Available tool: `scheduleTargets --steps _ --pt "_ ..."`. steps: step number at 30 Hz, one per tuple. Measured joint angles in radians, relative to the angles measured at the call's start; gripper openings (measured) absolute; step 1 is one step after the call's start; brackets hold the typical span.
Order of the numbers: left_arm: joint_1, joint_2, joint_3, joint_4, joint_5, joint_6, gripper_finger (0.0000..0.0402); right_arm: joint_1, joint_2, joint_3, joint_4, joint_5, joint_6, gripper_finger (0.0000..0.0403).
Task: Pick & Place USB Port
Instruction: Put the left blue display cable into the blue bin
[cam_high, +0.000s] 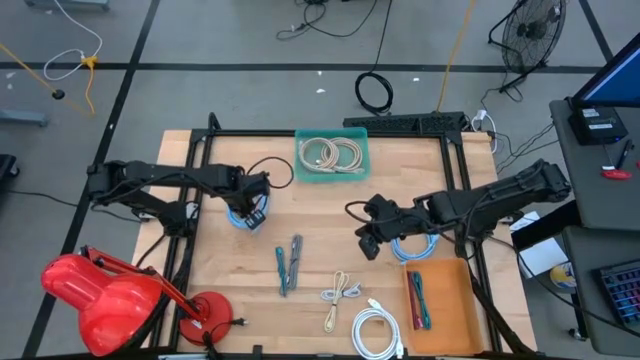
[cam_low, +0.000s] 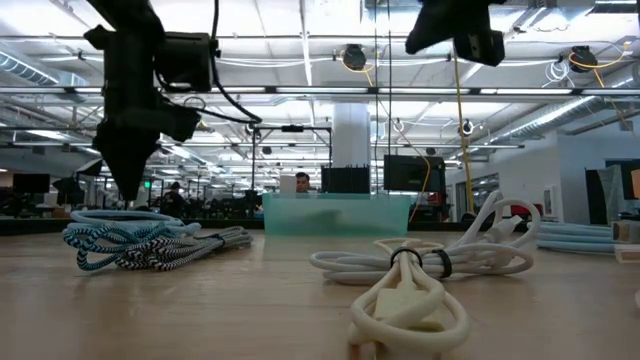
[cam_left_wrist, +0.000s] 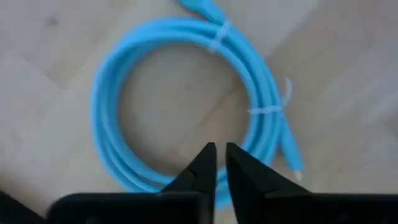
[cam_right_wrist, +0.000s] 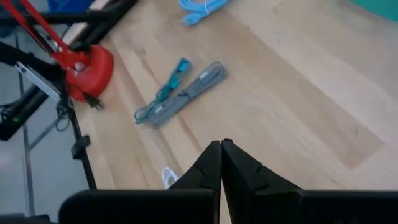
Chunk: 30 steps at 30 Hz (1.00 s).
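Blue cable coil (cam_left_wrist: 186, 106) lies flat directly beneath your left gripper (cam_left_wrist: 216, 163), fingers barely parted, holding nothing; right gripper (cam_right_wrist: 220, 163) shut, farther off.

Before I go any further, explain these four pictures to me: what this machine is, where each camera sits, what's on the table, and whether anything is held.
It is a robot with two dark arms at a wooden table.

One camera looks straight down from above. One sits at table height, looking across. One rides on each wrist, looking past that arm's fingers.

On the table lie several coiled cables: a blue cable, a white cable, a cream cable and a teal-grey braided pair. A green bin and an orange tray hold more.

The left gripper hangs just above the blue cable, fingers slightly parted. The right gripper is shut, above bare wood. Neither holds anything.
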Motion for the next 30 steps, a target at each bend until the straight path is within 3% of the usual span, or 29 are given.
scheduleTargets --steps 3,9,13,17,24,30 --pt "0.021 0.0 0.007 0.02 -0.024 0.08 0.0097 0.0 0.0 0.0 0.011 0.026 0.0 0.0" --pt "0.026 0.0 0.01 0.06 -0.103 0.492 0.0195 -0.005 0.0 0.0 0.016 0.075 0.003 0.0" --pt "0.021 0.001 0.01 0.072 -0.213 0.736 0.0235 -0.013 0.0 0.0 0.019 0.074 0.0 0.0" --pt "0.04 0.001 0.01 0.112 -0.256 0.853 0.0257 -0.013 0.0 0.0 0.039 0.098 -0.017 0.0" --pt "0.096 0.022 0.01 0.102 -0.135 0.928 0.0264 -0.013 -0.001 -0.032 0.082 0.155 -0.038 0.0" --pt "0.12 0.098 0.009 0.125 -0.103 0.995 0.0264 -0.013 -0.001 -0.161 0.315 0.147 -0.011 0.0"
